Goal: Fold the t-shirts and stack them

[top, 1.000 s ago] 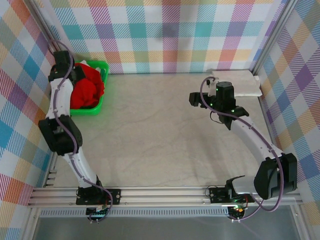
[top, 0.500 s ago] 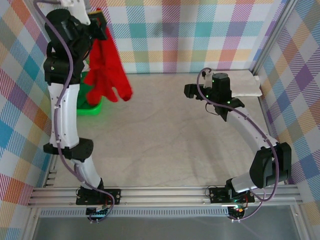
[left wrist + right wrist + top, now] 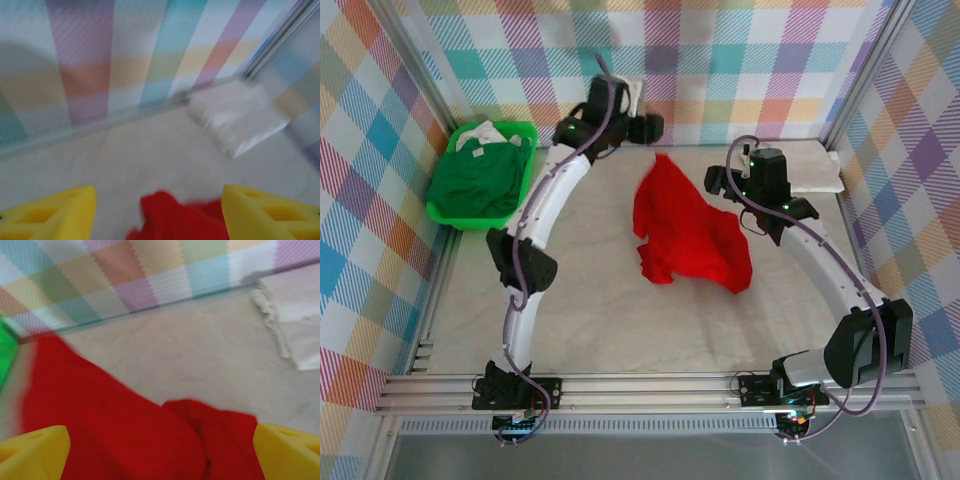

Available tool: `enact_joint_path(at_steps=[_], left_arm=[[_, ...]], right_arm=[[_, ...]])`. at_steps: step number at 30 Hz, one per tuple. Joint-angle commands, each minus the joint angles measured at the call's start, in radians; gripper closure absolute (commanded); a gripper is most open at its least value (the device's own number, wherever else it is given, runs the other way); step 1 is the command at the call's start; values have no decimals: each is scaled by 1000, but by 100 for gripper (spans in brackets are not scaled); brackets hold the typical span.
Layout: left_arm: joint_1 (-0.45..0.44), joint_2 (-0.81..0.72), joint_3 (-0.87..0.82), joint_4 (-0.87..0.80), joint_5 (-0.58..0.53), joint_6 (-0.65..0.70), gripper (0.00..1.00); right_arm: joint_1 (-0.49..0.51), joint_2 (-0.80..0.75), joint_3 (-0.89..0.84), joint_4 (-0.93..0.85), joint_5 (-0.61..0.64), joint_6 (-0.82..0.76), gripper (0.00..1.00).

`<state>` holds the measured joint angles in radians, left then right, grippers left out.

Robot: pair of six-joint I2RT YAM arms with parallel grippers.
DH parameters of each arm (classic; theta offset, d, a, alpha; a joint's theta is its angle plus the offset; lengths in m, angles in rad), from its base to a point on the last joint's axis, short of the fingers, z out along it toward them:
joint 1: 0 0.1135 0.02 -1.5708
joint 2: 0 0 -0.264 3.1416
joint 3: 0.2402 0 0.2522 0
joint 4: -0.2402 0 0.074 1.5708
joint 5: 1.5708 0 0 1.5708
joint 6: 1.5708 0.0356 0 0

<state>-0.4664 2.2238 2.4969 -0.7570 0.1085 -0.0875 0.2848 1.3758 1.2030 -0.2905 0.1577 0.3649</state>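
A pale marbled tabletop [image 3: 590, 300] stands between checked walls [image 3: 720, 60]. The red t-shirt [image 3: 685, 235] lies crumpled near its middle. Left hand [image 3: 159, 202] and right hand [image 3: 162, 440] both gape wide, holding nothing; both wrist views are blurred.

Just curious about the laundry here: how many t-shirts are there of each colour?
Red t-shirt: 1
Dark green t-shirt: 1
Cream-white t-shirt: 1
Total: 3
A white scrap in the basket is too small to identify.
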Motion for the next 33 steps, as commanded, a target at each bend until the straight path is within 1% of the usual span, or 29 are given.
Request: enact_joint_path(at_steps=[1,2,3,4,5,6,8,9,11,12,13,15,16,20,21,23,26,27,30,31,32,33], left_arm=[[-12,-254,-245,3,-86,-23,26],[-20,-367,-443,120,-105,-28,26],[-30,-498,-667,264,-119,-39,26],[-35,-607,-855,382,-115,-53,25],[-35,-672,-976,443,-108,-67,20],[-35,-727,-1071,454,-109,-83,19],[-35,-764,-1176,387,-92,-84,21],[-36,-770,-1228,372,-63,-85,22],[-43,-760,-1329,418,37,-112,24],[-57,-744,-1359,449,74,-128,25],[-81,-716,-1380,470,103,-140,25],[-120,-657,-1392,537,112,-161,29],[-129,-632,-1405,571,110,-186,31],[-127,-533,-1433,687,89,-234,34],[-126,-511,-1430,697,75,-235,37],[-115,-461,-1418,720,47,-238,39],[-75,-405,-1387,746,19,-253,40],[-61,-388,-1372,745,22,-257,41],[-39,-352,-1335,745,28,-258,49],[-38,-349,-1327,742,17,-249,52],[-38,-350,-1324,735,1,-244,56],[-37,-356,-1325,729,-21,-241,59]], right_arm=[[-15,-63,-37,-80,61,-6,7],[-13,-81,-56,-65,15,-40,8],[-12,-98,-74,-55,-57,-58,9],[-8,-102,-84,-61,-132,-76,10],[5,-101,-88,-71,-194,-92,11],[34,-91,-91,-92,-230,-110,12],[108,-47,-85,-151,-251,-155,13],[143,-16,-78,-195,-243,-165,14],[169,30,-86,-241,-202,-126,16],[169,42,-100,-236,-203,-104,17],[169,51,-122,-208,-238,-96,18],[174,83,-140,-164,-320,-75,19],[186,115,-133,-160,-341,-69,21],[271,247,-80,-195,-290,-84,25],[283,265,-82,-182,-292,-82,26],[292,304,-94,-143,-288,-60,28],[296,365,-71,-135,-264,-63,35],[298,381,-64,-133,-249,-64,38],[300,426,-34,-137,-201,-55,60],[300,425,-28,-135,-189,-51,72],[299,418,-21,-138,-189,-52,80],[300,402,-11,-149,-193,-55,84]])
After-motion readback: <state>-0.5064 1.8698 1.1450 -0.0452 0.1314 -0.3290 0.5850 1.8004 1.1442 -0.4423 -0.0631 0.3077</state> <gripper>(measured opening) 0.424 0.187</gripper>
